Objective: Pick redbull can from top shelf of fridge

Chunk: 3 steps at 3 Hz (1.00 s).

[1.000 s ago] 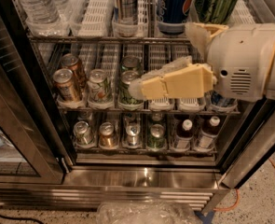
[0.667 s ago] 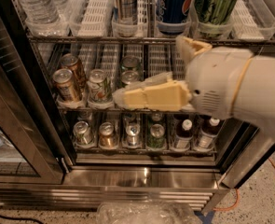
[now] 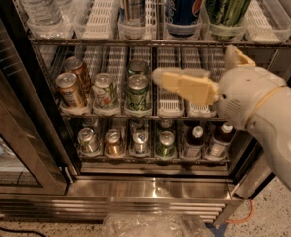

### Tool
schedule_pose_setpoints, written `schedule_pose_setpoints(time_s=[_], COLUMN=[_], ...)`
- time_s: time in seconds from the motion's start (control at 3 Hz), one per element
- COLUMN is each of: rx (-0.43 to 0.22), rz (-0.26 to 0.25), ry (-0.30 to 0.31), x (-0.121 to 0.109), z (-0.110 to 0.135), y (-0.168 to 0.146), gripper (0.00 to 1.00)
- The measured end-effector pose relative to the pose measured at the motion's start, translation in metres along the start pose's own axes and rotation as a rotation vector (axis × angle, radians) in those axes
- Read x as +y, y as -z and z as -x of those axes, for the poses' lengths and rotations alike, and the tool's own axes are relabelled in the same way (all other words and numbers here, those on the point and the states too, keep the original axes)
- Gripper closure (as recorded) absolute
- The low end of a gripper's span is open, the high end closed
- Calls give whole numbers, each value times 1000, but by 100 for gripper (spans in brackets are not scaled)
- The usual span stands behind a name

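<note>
The redbull can (image 3: 133, 3), slim and silver, stands in a white lane tray on the top shelf (image 3: 100, 14) of the open fridge (image 3: 155, 186); its top is cut off by the frame. A dark blue Pepsi can (image 3: 185, 4) and a green can (image 3: 227, 3) stand to its right. My gripper (image 3: 194, 64) is open and empty. It hangs in front of the middle rack, below and to the right of the redbull can. One cream finger (image 3: 184, 85) points left.
A water bottle (image 3: 39, 6) stands at the top shelf's left. The middle rack holds several cans (image 3: 137, 90), the bottom rack cans and bottles (image 3: 164, 142). The glass door (image 3: 12, 132) stands open at the left. A crumpled plastic bag (image 3: 155, 225) lies on the floor.
The gripper swung left across the middle rack, then came back right and a little higher. The cans have not moved.
</note>
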<state>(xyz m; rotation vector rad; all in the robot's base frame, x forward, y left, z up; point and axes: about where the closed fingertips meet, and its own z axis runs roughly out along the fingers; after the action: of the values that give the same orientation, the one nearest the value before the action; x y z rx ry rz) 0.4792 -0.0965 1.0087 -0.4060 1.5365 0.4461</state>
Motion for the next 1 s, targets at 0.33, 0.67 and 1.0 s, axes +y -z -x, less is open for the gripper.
schedule_pose_setpoints(time_s=[0.33,0.67,1.0], rx=[-36,-36,-44], rz=[-98,-98,-101], ry=[-82,-82,-32], x=[-36,-36,-33], z=[-11,-11,-6], y=[14,14,13], gripper=[0,0,0])
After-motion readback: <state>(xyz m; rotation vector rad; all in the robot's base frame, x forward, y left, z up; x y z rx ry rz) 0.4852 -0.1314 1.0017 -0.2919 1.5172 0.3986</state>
